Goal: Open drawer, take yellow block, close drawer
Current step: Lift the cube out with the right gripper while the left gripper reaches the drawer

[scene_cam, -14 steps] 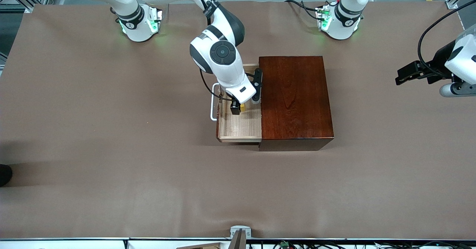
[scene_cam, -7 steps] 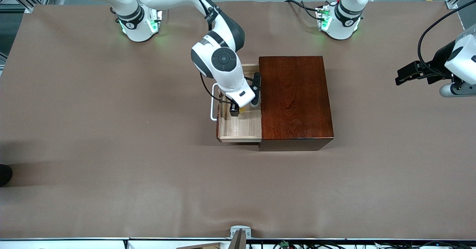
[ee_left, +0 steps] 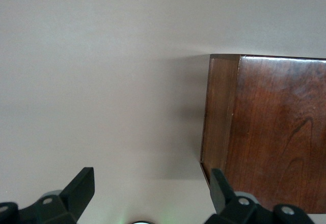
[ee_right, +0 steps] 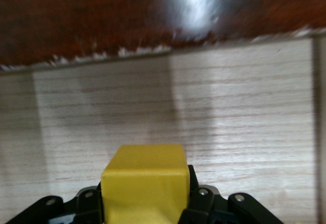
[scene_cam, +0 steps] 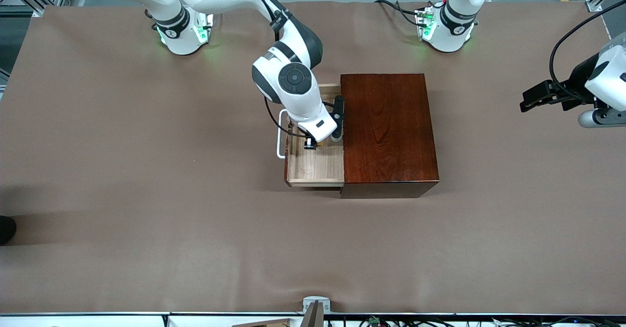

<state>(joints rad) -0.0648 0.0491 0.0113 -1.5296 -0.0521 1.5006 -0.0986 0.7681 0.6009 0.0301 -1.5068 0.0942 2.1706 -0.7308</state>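
Over the drawer (scene_cam: 313, 168), right pincer (ee_right: 145, 206) clamps the yellow block (ee_right: 145, 183).

The yellow block (ee_right: 145, 183) is plain bright yellow between black fingers (ee_right: 204, 203). The drawer (scene_cam: 315, 166) is pale streaked wood with a white handle (scene_cam: 280, 136). The box (scene_cam: 387, 127) is glossy reddish-brown on a matte brown desk (scene_cam: 146, 195).

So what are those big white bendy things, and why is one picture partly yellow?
Those are two robot arms at a brown table. One picture looks down from high up; the other two come from cameras on the arms' wrists. The right claw is over the open drawer of a dark wooden box, pinching a yellow block, which shows at the bottom of its wrist camera's picture. The left claw waits, open, above the table at its own end, seeing just the box's corner.
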